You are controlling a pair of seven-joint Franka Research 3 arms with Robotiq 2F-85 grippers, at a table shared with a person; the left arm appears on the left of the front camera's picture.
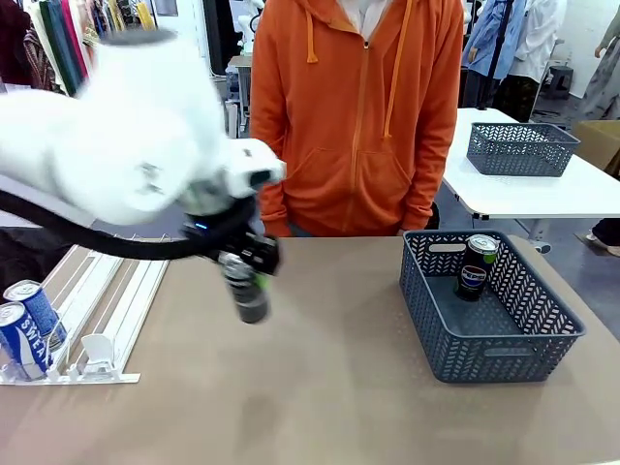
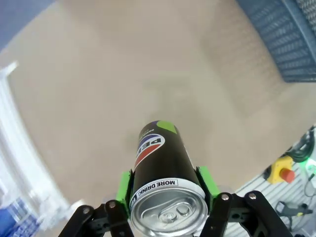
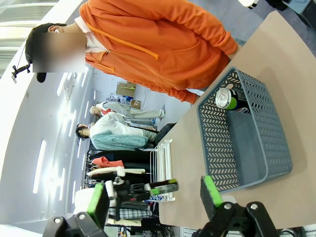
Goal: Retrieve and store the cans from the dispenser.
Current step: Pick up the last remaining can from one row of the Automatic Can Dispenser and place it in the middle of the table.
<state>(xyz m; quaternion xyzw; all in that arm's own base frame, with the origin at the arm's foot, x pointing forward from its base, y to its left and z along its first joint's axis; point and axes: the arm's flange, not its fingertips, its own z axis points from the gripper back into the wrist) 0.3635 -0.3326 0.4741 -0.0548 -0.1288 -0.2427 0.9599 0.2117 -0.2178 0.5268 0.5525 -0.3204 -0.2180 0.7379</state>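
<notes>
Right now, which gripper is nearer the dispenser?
Left. The left gripper, shut on a dark can, hangs over the table just right of the dispenser. The right gripper, open, is off beyond the basket, which lies between it and the dispenser.

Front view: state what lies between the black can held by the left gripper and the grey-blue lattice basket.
Only bare tan tabletop separates the black can from the grey-blue lattice plastic basket; the front view shows it.

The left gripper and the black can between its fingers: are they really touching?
Touching. The left wrist view shows the green pads of the left gripper pressed against both sides of the black can, with no gap visible.
</notes>
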